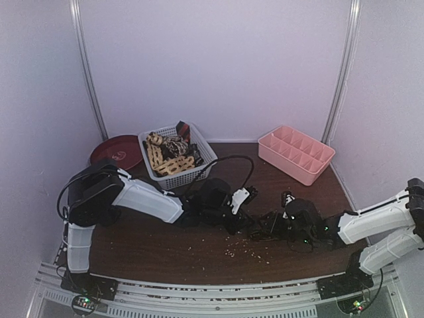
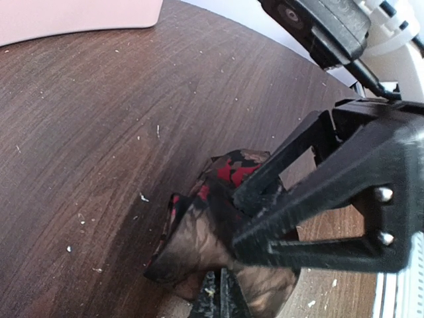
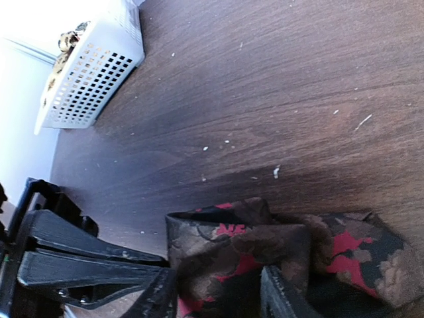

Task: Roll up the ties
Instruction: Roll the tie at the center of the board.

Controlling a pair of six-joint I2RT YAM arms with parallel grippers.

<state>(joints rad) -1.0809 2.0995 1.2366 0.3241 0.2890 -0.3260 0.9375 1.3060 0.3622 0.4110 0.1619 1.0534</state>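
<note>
A dark brown tie with red patches [image 1: 255,230] lies partly folded on the wooden table between my two grippers. In the left wrist view the tie [image 2: 199,232] bunches at my left gripper [image 2: 222,299], whose fingers are pressed almost together on its near edge. In the right wrist view a thick fold of the tie [image 3: 252,255] sits between the fingers of my right gripper [image 3: 215,298], which close on it. In the top view the left gripper [image 1: 240,222] and right gripper [image 1: 263,228] meet over the tie. More ties [image 1: 169,156], tan-patterned and dark, fill the basket.
The white lattice basket [image 1: 199,165] stands at the back centre-left and also shows in the right wrist view [image 3: 93,73]. A pink divided tray [image 1: 295,154] is at the back right, a dark red plate [image 1: 118,151] at the back left. Pale crumbs [image 1: 248,250] dot the table front.
</note>
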